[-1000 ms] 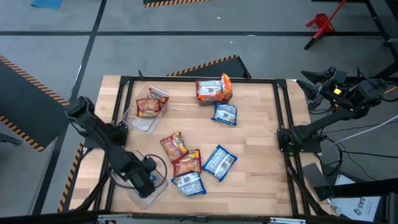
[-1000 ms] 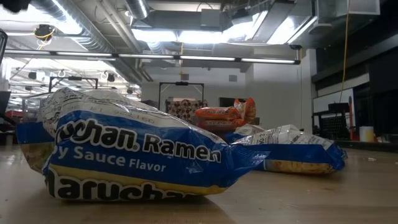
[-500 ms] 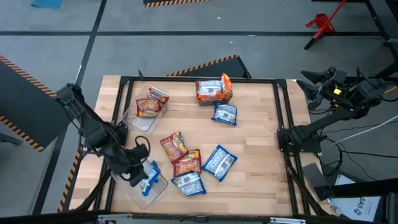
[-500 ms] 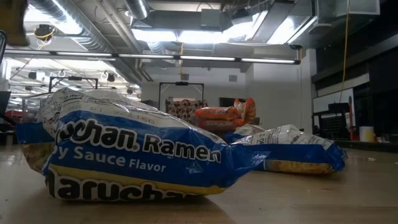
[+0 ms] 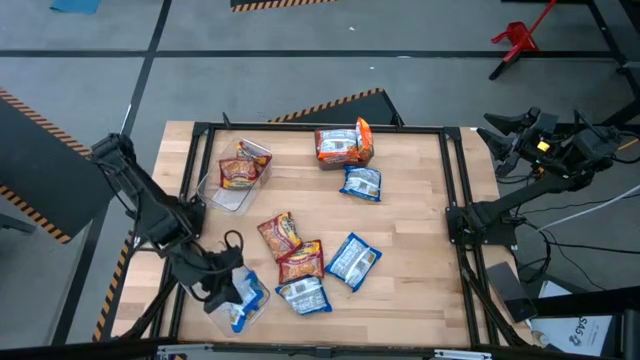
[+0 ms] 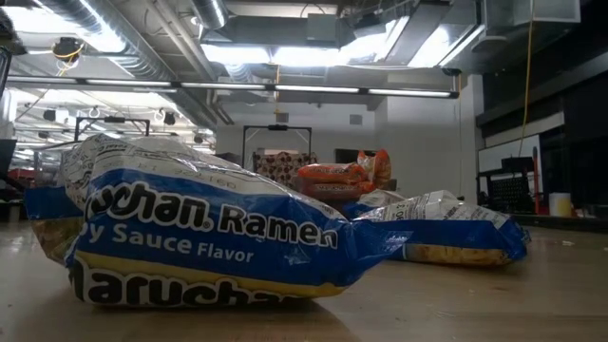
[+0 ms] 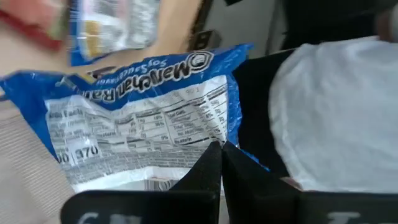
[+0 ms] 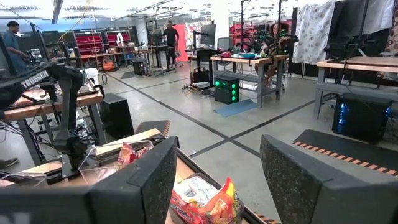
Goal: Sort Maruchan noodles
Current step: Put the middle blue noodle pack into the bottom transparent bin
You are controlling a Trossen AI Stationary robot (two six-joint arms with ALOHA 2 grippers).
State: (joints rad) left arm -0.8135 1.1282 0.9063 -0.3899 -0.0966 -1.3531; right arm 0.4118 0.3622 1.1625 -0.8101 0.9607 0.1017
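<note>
from above, the left gripper (image 5: pixel 232 290) hangs over the clear bin (image 5: pixel 222 309) at the near left corner of the wooden tabletop (image 5: pixel 420 220), a blue packet (image 5: pixel 245 298) hanging from its fingers. a second clear bin (image 5: pixel 225 195) farther back holds a red-orange packet (image 5: pixel 239 172). loose packets lie mid-table: two red-orange ones (image 5: pixel 290 248), a blue one touching them (image 5: pixel 304 296), another blue one just beside (image 5: pixel 352 260), and, toward the far edge, an orange pair (image 5: pixel 343 144) with a blue packet (image 5: pixel 361 183) near it. the right gripper (image 5: pixel 505 135) waits off the table's right side.

at table height, a crinkly blue-and-white soy sauce packet (image 6: pixel 199 233) fills the foreground, its film puckered and glossy.

the left wrist view shows the flat blue packet (image 7: pixel 143 118) held up label-out at the tips of the dark fingers (image 7: pixel 208 171), which are pressed together and grip its edge.

the right wrist view shows its blocky fingers (image 8: pixel 146 180) spread wide and empty, an orange packet (image 8: pixel 214 202) below.
</note>
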